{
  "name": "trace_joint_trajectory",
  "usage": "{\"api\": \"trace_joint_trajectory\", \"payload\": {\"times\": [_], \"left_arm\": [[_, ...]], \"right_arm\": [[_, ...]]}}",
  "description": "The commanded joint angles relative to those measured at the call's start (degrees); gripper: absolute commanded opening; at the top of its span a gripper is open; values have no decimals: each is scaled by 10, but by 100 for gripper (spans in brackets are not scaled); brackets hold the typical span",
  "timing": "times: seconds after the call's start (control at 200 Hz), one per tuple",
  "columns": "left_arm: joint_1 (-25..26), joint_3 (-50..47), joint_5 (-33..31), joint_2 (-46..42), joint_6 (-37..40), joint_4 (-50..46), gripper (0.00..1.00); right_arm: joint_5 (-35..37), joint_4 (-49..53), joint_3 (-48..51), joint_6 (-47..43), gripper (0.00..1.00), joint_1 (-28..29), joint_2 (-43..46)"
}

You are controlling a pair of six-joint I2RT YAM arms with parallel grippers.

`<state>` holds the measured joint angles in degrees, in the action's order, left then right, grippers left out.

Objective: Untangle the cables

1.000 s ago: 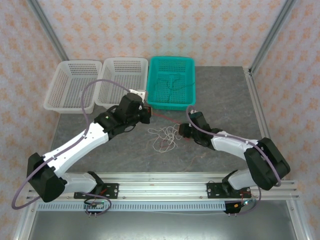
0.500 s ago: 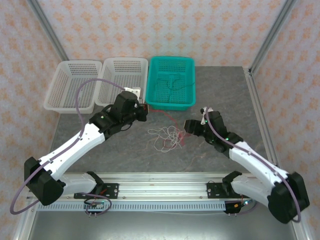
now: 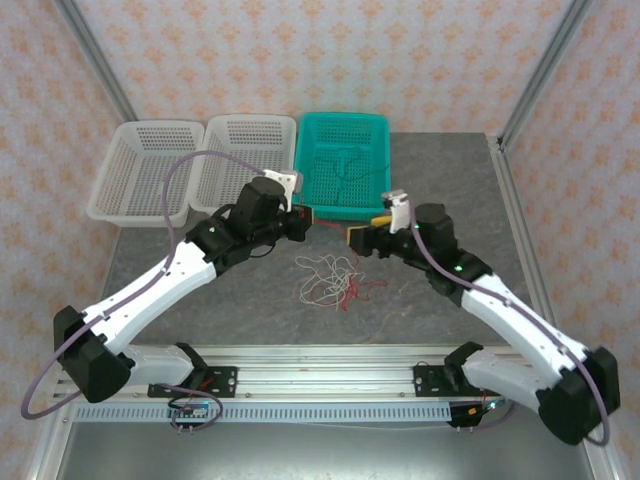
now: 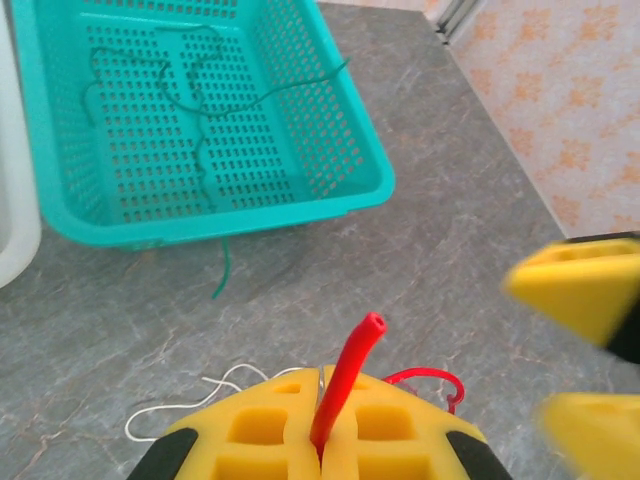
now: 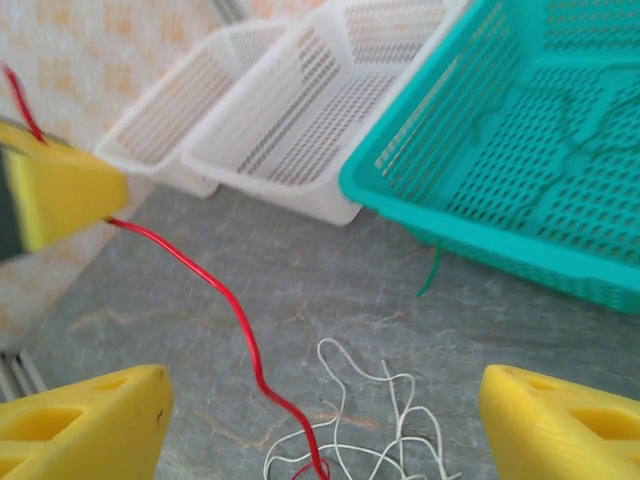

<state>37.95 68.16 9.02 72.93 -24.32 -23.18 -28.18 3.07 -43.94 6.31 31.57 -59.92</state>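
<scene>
Cables [image 3: 330, 280] tangle before teal basket [image 3: 344, 213]; left end effector [image 4: 320, 405] clamps red wire [image 4: 350, 365], right end effector [image 3: 363, 234] gapes.

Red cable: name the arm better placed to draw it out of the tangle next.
Left, probably: the left end effector is shut on the thin red cable, while the right end effector stands open and empty over the tangle.

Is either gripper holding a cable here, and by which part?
The left gripper pinches the red cable just below its free end; the right gripper is open, holding nothing.
</scene>
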Motion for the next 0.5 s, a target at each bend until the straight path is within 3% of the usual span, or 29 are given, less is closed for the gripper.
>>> {"api": "trace_joint_trajectory", "payload": {"times": [0.0, 0.08, 0.2, 0.315, 0.49], "left_arm": [[7, 22, -6, -7, -1, 10, 0], [7, 27, -28, -18, -4, -1, 0], [6, 38, -90, -43, -10, -31, 0], [1, 46, -161, -74, -26, -60, 0], [-15, 38, -204, -114, -36, -66, 0]], "right_arm": [[-47, -94, -1, -27, 79, 19, -69], [-42, -123, 14, -8, 66, 20, -119], [68, -220, 99, 66, 51, 19, -171], [129, -273, 171, 115, 46, 17, -188], [170, -253, 204, 126, 39, 17, -198]]}}
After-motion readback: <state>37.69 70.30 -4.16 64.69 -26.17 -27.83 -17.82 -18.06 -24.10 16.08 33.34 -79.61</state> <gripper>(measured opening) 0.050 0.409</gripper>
